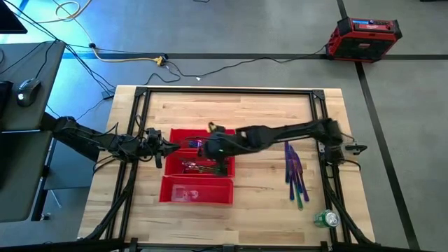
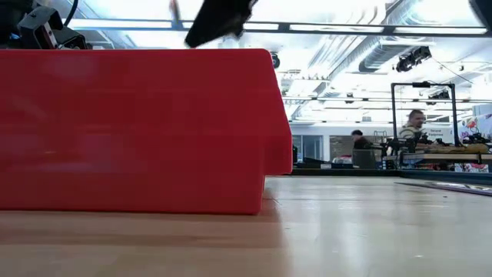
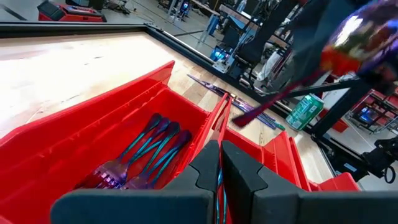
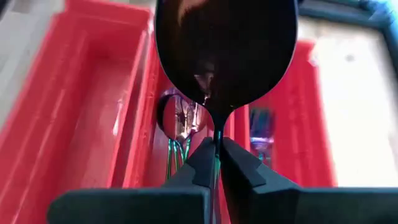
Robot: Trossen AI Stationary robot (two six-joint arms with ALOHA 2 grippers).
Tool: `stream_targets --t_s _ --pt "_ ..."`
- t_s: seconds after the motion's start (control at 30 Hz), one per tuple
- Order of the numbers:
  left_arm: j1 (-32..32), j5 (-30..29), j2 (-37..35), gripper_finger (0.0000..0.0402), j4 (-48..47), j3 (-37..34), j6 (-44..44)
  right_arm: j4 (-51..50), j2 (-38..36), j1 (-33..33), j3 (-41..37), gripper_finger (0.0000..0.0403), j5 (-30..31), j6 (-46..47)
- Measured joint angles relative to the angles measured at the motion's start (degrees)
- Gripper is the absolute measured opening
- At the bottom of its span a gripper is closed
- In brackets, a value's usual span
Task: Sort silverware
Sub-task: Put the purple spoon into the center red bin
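The red tray (image 1: 197,189) lies mid-table. Iridescent forks (image 3: 149,149) lie in one of its compartments and several spoons (image 4: 180,118) in the one beside it. My right gripper (image 1: 208,145) hangs over the tray, shut on another spoon (image 4: 224,56). My left gripper (image 1: 162,145) is shut at the tray's left end. More loose silverware (image 1: 294,175) lies on the wood to the right of the tray. My right gripper pinches the spoon's handle just behind the bowl (image 4: 216,134) between its two fingers. The bowl sticks out past the fingertips. The fingers slant down from the table's right side, and the spoon is lifted clear above the tray. My left gripper has its fingers (image 3: 205,168) together in the air above the tray's left end, where a divider (image 3: 225,118) runs away from it. It comes nearly level from the table's left side. The tray rests flat on the table.
A green can (image 1: 325,219) stands near the front right corner. A black frame (image 1: 231,91) borders the tabletop. People sit at benches (image 2: 415,127) in the room beyond. Bare wood lies in front of and behind the tray.
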Motion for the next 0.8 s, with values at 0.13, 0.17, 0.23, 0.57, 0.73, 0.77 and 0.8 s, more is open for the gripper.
stream_targets --t_s 0.13,0.17,0.23,0.57,0.73,0.77,0.8 --pt "0.01 0.26 0.01 0.0 -0.07 0.0 0.0 -6.14 7.15 -1.02 8.29 0.0 -4.92 3.68" --pt "-0.01 0.28 -0.01 0.0 -0.07 0.0 0.0 -7.64 8.56 -1.26 10.19 0.0 -6.11 4.84" --pt "0.01 0.28 0.01 0.0 -0.09 0.0 -0.02 -10.54 11.3 -1.82 13.71 0.0 -8.38 7.0" --pt "-0.01 0.46 -0.01 0.0 -0.12 0.0 -0.04 -14.37 19.27 -4.21 20.6 0.0006 -12.77 9.13" --pt "0.01 0.55 -0.01 0.0 -0.13 0.0 -0.04 -14.08 19.33 -5.24 20.62 0.0059 -12.82 8.48" --pt "0.01 0.55 -0.01 0.0 -0.13 0.0 -0.04 -14.09 19.34 -5.36 21.28 0.0073 -12.73 7.01" --pt "-0.01 0.59 0.01 0.0 -0.13 0.0 -0.04 -14.09 19.36 -5.38 22.05 0.0085 -12.68 5.14"
